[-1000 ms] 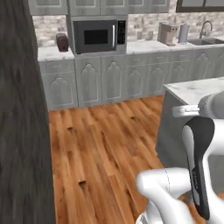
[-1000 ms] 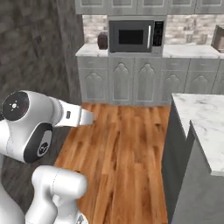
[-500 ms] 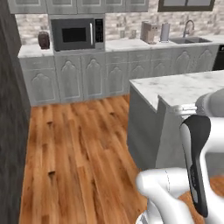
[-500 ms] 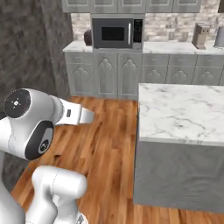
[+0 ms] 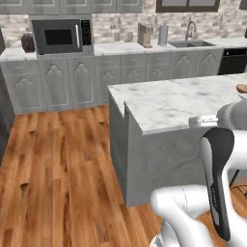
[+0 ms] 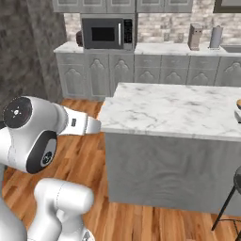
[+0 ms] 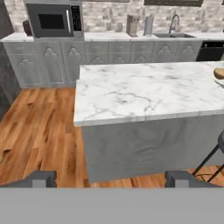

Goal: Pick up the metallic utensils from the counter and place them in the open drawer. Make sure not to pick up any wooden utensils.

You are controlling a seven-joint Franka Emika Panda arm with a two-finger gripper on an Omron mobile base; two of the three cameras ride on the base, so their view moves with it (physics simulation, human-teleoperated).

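approach phase: base is facing the counter [image 7: 144, 94], white marble slab with grey veins on a grey wood-grain base, mid frame in the hand view. gripper [image 7: 112, 179] is hanging wide open, holding nothing, tips at the bottom edge. tan rounded shape, likely the wooden spoon [image 7: 218, 73], is peeking in at the right edge. knife, metal spoon and drawer aren't identifiable. next move calls for getting closer and rightward to find them.
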